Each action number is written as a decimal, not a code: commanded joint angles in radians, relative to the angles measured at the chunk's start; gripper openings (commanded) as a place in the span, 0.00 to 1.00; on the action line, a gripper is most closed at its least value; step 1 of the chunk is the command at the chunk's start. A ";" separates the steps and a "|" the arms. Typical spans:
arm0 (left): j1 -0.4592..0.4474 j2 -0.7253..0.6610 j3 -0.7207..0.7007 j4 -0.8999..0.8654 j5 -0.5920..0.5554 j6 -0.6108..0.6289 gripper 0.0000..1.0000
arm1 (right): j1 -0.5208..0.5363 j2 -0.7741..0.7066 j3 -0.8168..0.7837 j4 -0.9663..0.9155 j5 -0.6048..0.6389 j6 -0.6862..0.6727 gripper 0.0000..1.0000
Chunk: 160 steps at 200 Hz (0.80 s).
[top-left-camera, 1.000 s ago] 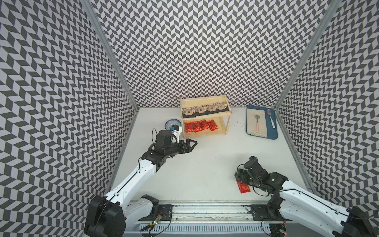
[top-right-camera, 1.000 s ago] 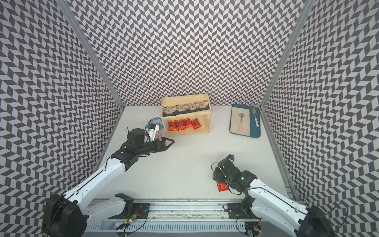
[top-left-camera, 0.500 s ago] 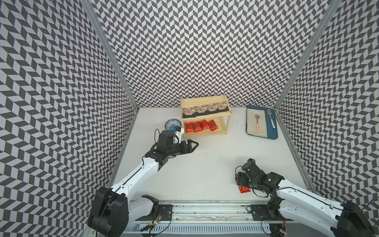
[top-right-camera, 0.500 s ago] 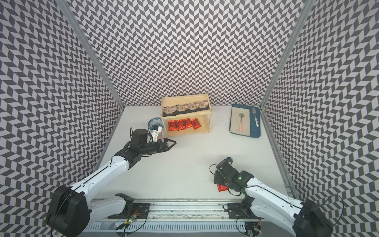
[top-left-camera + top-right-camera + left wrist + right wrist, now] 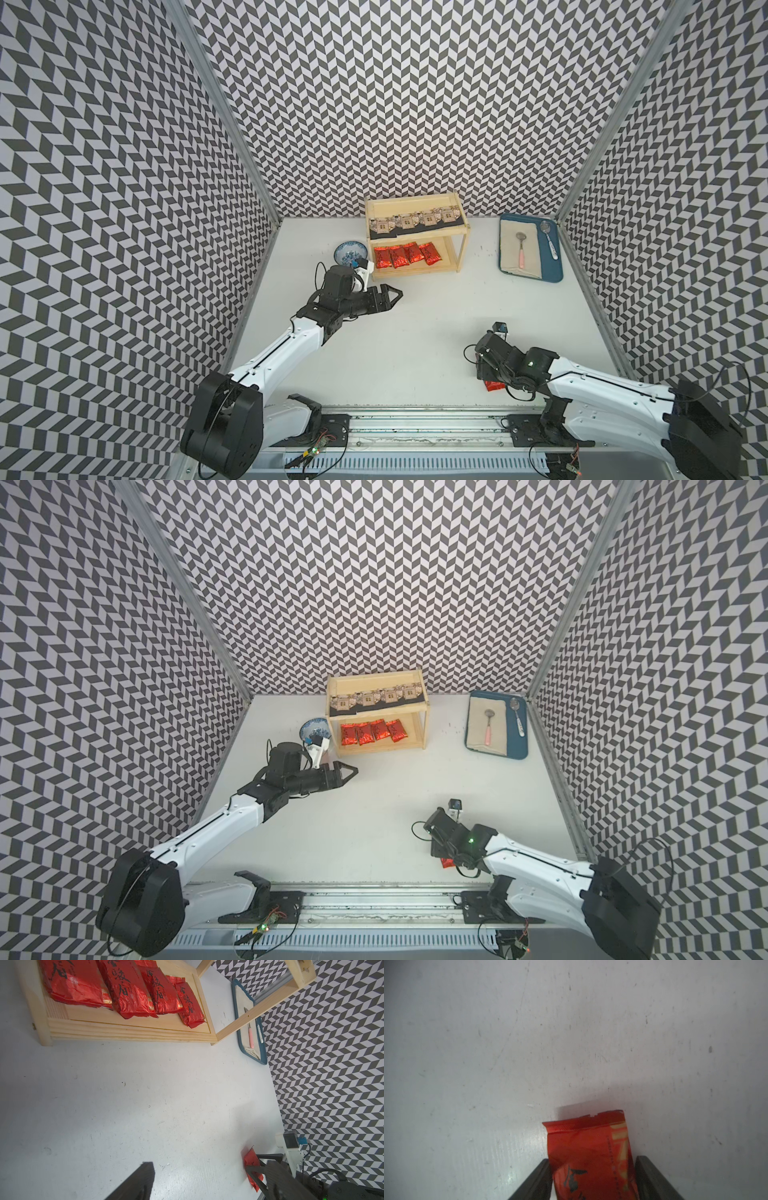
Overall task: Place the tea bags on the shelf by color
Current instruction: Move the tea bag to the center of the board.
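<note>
Black-and-white chevron walls enclosed a scuffed, matte white table. At its far middle stood the shelf, a two-tier rack of pale wood with rimmed boards on thin corner posts. Four flat black squares with beige house prints lined the upper tier in an overlapping row. Four crinkled red foil pouches with dark script lay side by side on the lower tier.

The fifth red pouch lay on the table at the near right, well apart from the shelf. The right gripper pointed down over it. Its dark, flat fingers flanked the pouch's long edges, one touching the foil and the other just beside it. Whether they had clamped it could not be told.

The left gripper hung over the table near the shelf's left front corner, jaws spread and empty. A blue-and-white patterned bowl sat just left of the shelf. At the far right, a blue tray carried a beige cloth, with a pink-handled spoon on the cloth and a metal spoon beside it.
</note>
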<state>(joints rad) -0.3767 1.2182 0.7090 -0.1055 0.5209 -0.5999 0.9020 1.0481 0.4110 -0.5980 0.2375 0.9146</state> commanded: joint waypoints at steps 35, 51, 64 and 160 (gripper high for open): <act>0.022 -0.003 -0.004 0.000 0.004 0.003 0.89 | 0.013 0.073 0.052 0.061 -0.014 -0.036 0.56; 0.030 -0.004 -0.008 -0.003 0.005 0.001 0.89 | 0.013 0.104 0.084 0.118 -0.033 -0.079 0.55; 0.037 -0.009 -0.012 -0.004 0.008 0.000 0.89 | 0.013 0.142 0.117 0.167 -0.045 -0.130 0.55; 0.084 -0.033 -0.058 -0.021 0.018 0.002 0.88 | 0.012 0.483 0.395 0.388 -0.072 -0.655 0.55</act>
<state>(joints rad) -0.2958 1.2057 0.6701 -0.1204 0.5224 -0.5995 0.9089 1.4754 0.7731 -0.3038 0.1825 0.4274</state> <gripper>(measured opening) 0.880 0.548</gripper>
